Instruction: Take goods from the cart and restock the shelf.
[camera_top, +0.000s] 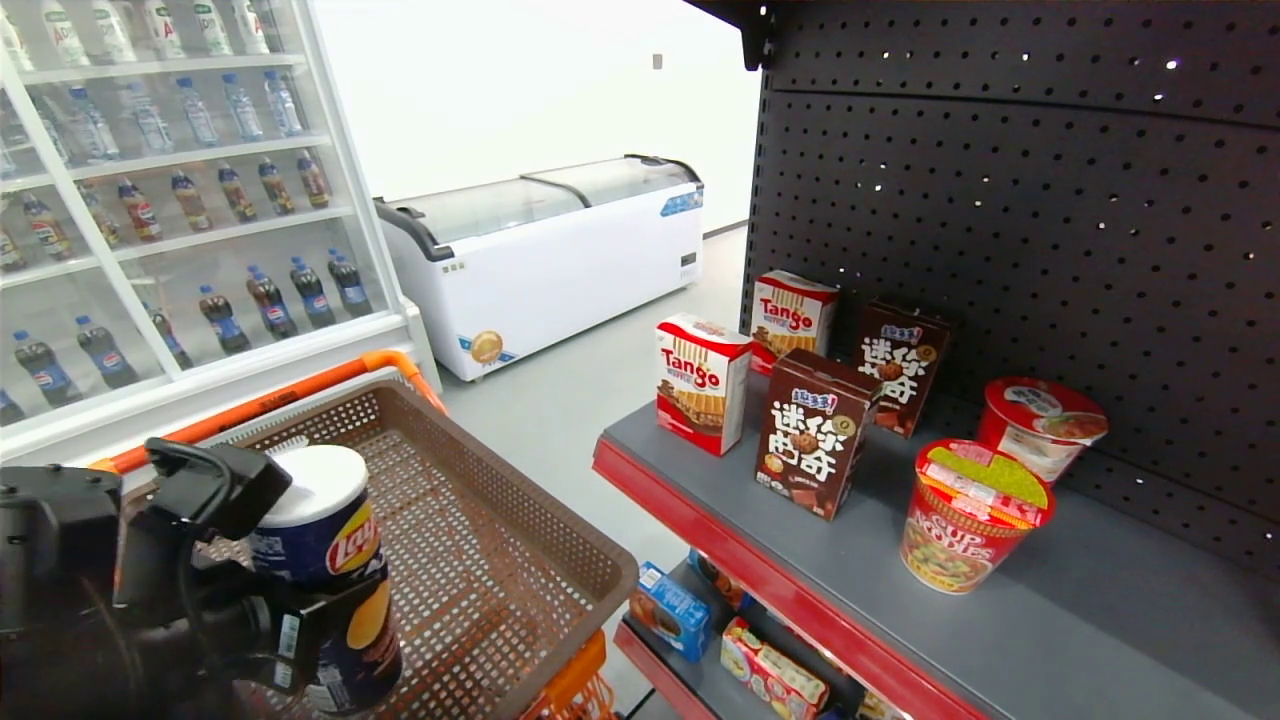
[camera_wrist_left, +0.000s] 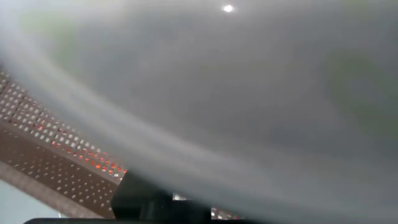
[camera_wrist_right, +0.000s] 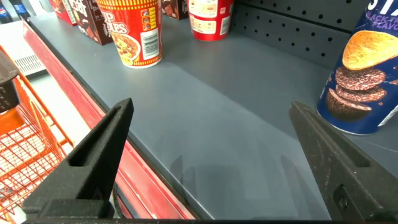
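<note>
Left gripper (camera_top: 275, 555) is clamped on a can (camera_top: 345, 540) of chips. The can is about upright, white lid up, gripped from both sides at mid-height. It sits over the near corner of the brown basket (camera_top: 500, 560) on the cart (camera_top: 300, 388); can't tell if its base touches the mesh. Shelf (camera_top: 1100, 610) lies well off to this gripper's right.

Right gripper (camera_wrist_right: 211, 109) is spread wide and holds nothing. It hovers low over the grey shelf board, near the red front edge. Second can (camera_wrist_right: 367, 74) stands on the board just beside it, apart from it. Two noodle cups (camera_wrist_right: 134, 31) stand farther ahead of it, with boxes (camera_top: 815, 435) beyond those.
</note>
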